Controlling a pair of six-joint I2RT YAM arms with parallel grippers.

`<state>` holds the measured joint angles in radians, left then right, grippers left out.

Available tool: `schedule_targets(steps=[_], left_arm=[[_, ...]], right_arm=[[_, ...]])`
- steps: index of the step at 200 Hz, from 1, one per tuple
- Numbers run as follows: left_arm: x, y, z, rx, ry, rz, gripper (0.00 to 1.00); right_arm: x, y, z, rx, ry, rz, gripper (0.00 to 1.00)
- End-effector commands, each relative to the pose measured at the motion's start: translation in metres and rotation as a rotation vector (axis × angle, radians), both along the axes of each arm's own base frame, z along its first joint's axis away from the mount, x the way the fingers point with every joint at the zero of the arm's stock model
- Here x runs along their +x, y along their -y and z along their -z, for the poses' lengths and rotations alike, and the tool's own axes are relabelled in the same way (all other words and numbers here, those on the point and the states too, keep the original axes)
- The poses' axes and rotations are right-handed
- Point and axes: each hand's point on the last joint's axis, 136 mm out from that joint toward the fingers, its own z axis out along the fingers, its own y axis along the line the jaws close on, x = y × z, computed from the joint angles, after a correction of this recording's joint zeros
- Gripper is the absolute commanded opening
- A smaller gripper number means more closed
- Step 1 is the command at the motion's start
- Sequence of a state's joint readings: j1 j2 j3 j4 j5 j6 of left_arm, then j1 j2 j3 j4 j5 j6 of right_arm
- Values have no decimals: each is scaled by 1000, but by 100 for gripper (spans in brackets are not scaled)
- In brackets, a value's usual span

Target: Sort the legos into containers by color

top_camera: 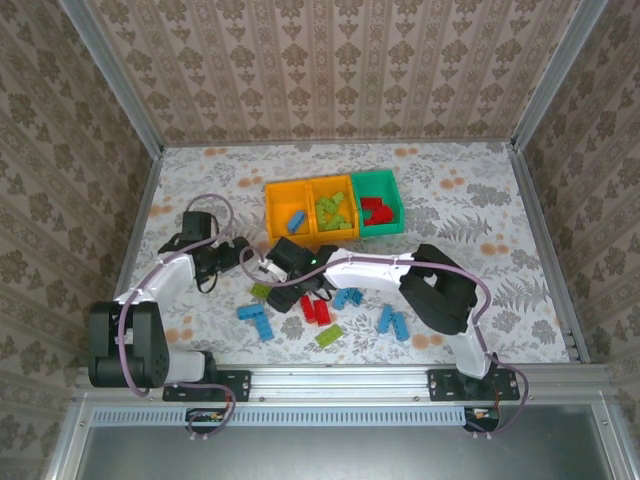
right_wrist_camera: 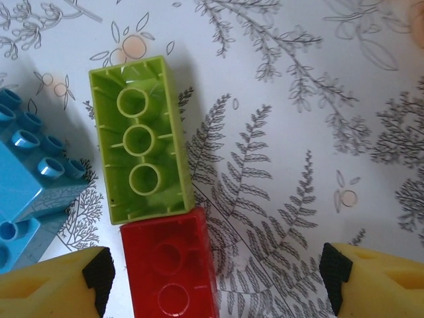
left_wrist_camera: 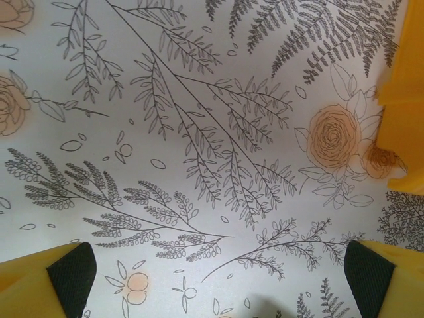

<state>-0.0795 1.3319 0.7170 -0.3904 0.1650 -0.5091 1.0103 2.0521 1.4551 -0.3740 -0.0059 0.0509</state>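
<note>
- Left gripper (left_wrist_camera: 218, 275) — jaws spread wide over the bare flowered table (left_wrist_camera: 199, 132), nothing between them.
- Right gripper (right_wrist_camera: 215, 275) — open, with a red brick (right_wrist_camera: 171, 265) between its fingers and clear of both pads. A lime green brick (right_wrist_camera: 140, 136) lies underside up, touching the red brick's end. A blue brick (right_wrist_camera: 26, 192) lies just beside.
- Bins in a row: left orange-yellow bin (top_camera: 287, 186) holds blue, middle orange-yellow bin (top_camera: 333, 181) lime, green bin (top_camera: 375, 177) red.

Glossy, smooth moulded plastic: lime brick (right_wrist_camera: 141, 142), red brick (right_wrist_camera: 171, 265). Matt printed floral covering on table (top_camera: 470, 200). Bare brushed metal along frame rail (top_camera: 340, 378).
</note>
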Motion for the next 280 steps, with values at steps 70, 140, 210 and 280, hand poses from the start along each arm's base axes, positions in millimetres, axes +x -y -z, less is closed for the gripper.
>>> schedule_targets(steps=[70,140,210,280], left_arm=[[-3,-1,4,-33,-7,8,100],[-5,4,4,-38,-10,23,100],[-6,20,6,-14,-11,77,100],[-2,29,4,-4,-12,113,100]], right_arm=[[-17,0,31,-140,-34,-76,57],[12,9,-29,-18,87,59,34],[124,155,-103,171,153,682,34],[180,259,-60,36,-3,1048,34]])
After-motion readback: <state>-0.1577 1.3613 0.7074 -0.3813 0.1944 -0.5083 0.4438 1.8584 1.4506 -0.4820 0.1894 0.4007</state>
